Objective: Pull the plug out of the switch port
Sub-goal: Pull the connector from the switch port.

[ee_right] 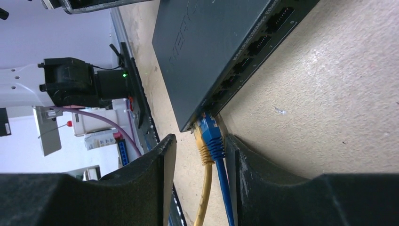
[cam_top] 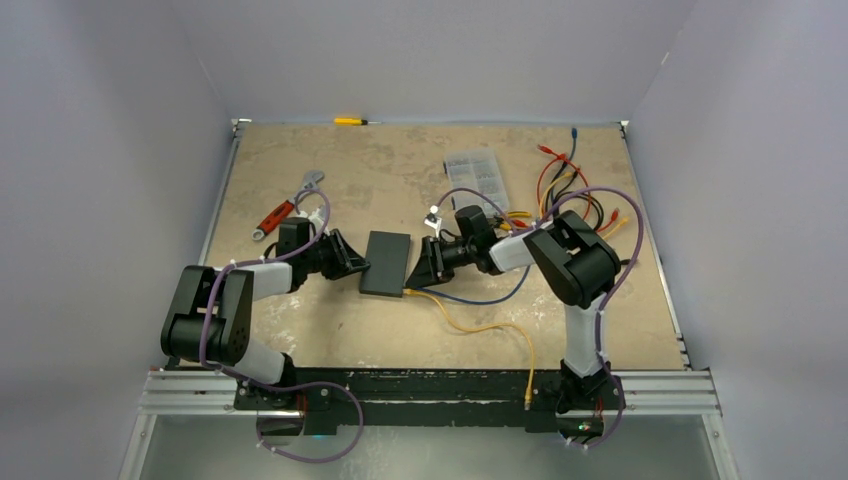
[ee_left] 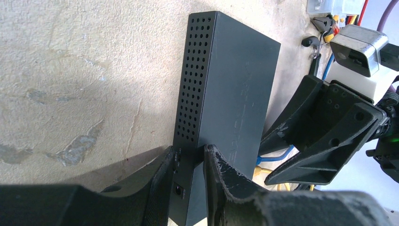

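Item 1. Switch (cam_top: 386, 262): flat matte-black rectangular box, lying flat at the middle of the beige, mottled tabletop (cam_top: 400, 160). A perforated grille runs down its left long side, and the row of ports (ee_right: 249, 52) sits on the right long side.

Item 2. Blue plug (ee_right: 212, 136) and yellow plug (ee_right: 202, 141): seated side by side in the ports at the near end of that row. The yellow cable trails towards the near edge, the blue one off to the right.

Item 3. My left hand (ee_left: 188, 150): part open around the switch's near-left corner, one finger on the top face and one against the grille side.

Item 4. My right hand (ee_right: 200, 141): released, fingers straddling both plugs. One finger is just beside the blue plug; the other stands apart from the yellow one.

Item 5. Clear plastic compartment organiser (cam_top: 476, 172): towards the far edge, right of centre.

Item 6. Red-handled wrench (cam_top: 285, 210): near the left edge.

Item 7. Yellow-handled screwdriver (cam_top: 352, 121): at the far edge.

Item 8. Tangle of loose coloured wires (cam_top: 570, 190): towards the far-right corner.
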Action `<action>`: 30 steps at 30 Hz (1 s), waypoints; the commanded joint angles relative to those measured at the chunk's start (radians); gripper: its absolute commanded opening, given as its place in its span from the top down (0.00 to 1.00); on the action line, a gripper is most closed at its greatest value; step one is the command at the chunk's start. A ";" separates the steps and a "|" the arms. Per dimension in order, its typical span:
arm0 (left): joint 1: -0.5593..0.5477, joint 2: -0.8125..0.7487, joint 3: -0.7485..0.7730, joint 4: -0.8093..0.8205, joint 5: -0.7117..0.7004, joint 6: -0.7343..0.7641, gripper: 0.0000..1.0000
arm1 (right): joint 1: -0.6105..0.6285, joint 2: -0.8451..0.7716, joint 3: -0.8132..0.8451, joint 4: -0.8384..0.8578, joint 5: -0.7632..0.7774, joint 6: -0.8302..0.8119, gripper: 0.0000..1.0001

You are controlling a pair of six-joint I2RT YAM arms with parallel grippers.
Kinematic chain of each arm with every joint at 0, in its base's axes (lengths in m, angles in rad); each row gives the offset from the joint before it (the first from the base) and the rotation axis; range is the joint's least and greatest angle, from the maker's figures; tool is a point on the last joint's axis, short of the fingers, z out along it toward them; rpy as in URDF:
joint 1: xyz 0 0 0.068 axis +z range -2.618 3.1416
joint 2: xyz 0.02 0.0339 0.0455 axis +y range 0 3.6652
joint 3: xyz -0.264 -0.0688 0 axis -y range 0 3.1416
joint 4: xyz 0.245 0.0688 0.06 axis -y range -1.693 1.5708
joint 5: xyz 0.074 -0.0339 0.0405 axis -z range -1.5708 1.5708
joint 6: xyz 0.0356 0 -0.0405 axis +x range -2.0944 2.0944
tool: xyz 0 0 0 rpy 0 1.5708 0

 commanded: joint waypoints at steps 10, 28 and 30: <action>-0.003 0.040 -0.034 -0.152 -0.076 0.066 0.73 | 0.004 0.104 0.033 -0.037 0.076 -0.037 0.62; -0.003 0.042 -0.035 -0.149 -0.074 0.064 0.74 | 0.005 0.148 0.056 -0.037 0.092 -0.053 0.76; -0.003 0.043 -0.037 -0.149 -0.075 0.065 0.74 | 0.004 0.152 0.056 -0.037 0.094 -0.054 0.81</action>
